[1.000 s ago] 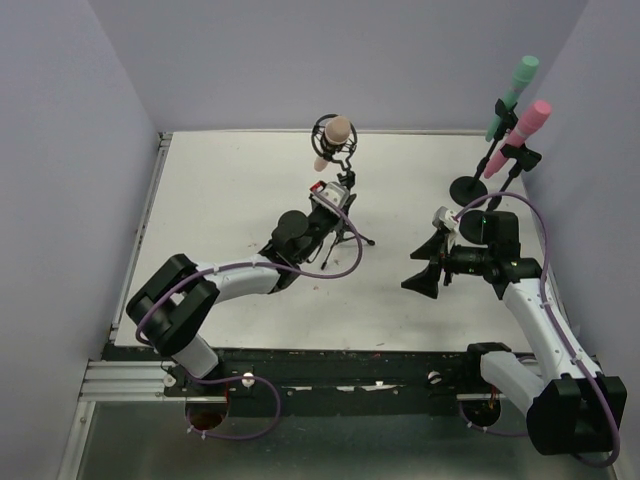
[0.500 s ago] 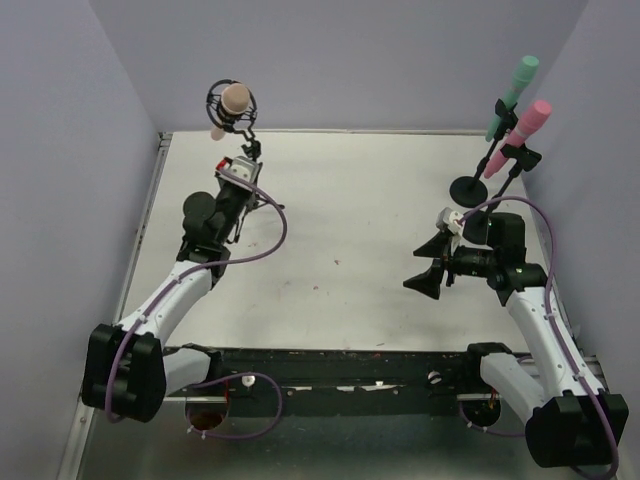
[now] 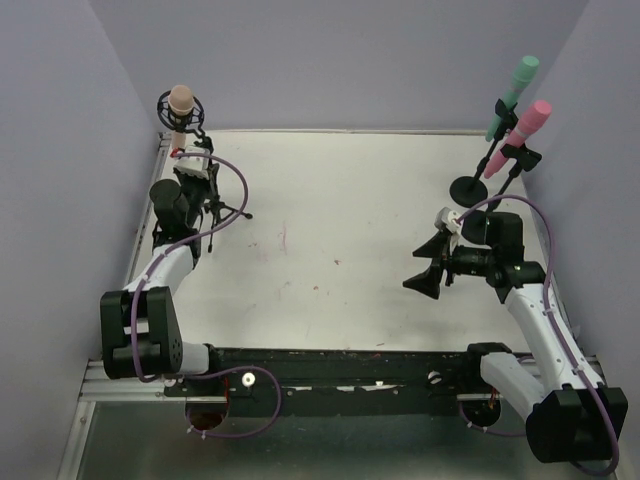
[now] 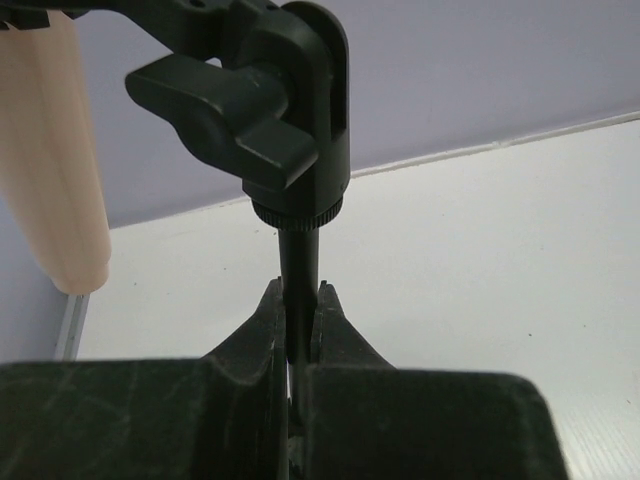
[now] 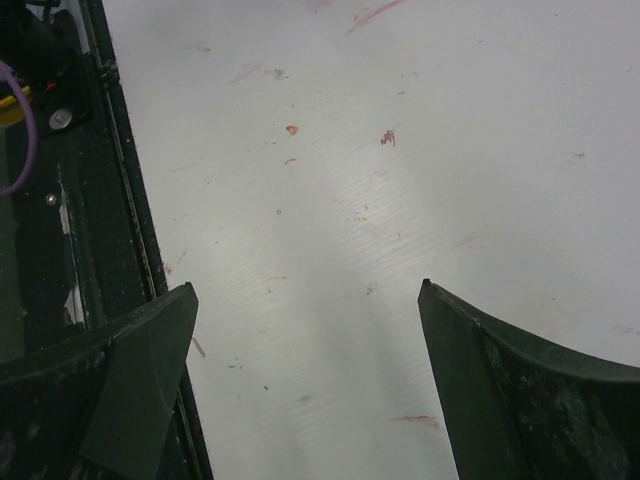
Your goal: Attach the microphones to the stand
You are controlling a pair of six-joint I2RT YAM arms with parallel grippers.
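Note:
My left gripper (image 3: 196, 172) is shut on the thin black pole of a small tripod stand (image 3: 215, 205) at the far left of the table. The pale peach microphone (image 3: 180, 103) sits upright in the stand's black ring mount. In the left wrist view the pole (image 4: 300, 265) runs between my fingertips (image 4: 299, 300) and the peach microphone (image 4: 60, 150) hangs at the left. The mint green microphone (image 3: 512, 95) and the pink microphone (image 3: 518, 135) sit tilted in two separate stands at the far right. My right gripper (image 3: 428, 264) is open and empty over the table.
The white table (image 3: 340, 210) has grey walls on three sides. A black rail (image 5: 110, 160) runs along the near edge. The right wrist view shows only bare table with small red marks (image 5: 386, 137) between the open fingers.
My left arm has swung the tripod stand with the peach microphone from the table's middle to the far left corner. The right arm has stayed still.

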